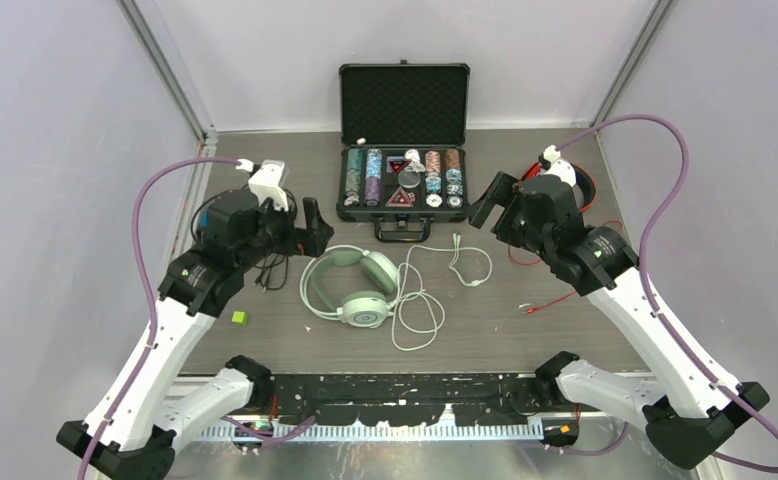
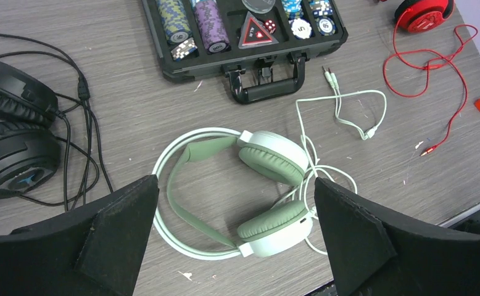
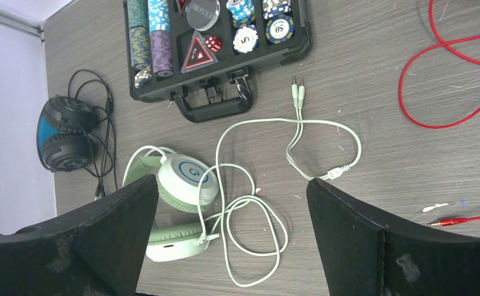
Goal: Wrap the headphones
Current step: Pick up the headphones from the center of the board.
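1. Headphones: mint-green pair (image 1: pixel 350 285) lies flat on table (image 1: pixel 585 335) just in front of chip case (image 1: pixel 402 180) handle, cups folded together, band looped out to the left.
2. Its white cable (image 1: pixel 420 310) sprawls loose to the right of the cups. The twin plugs lie near the case handle, so nothing is wound yet and the wrap looks not begun.
3. Black pair (image 2: pixel 12 129) sits well left of the case w/ its cord in a messy heap. Red pair (image 2: pixel 422 13) sits right of the case, red cable (image 3: pixel 401 86) trailing toward the near edge. Both untouched.
4. L gripper (image 2: pixel 236 185) hovers above the mint pair, jaws spread wide, holding nothing. Prob placed there to pin or lift the cups.
5. R gripper (image 3: pixel 231 182) hangs by the right front corner of the case, jaws also wide apart and empty. Likely lined up to take the cord while the L side steadies the cups.
6. Risk: thin cord lies flat on the table, so it's easy to miss or snag.
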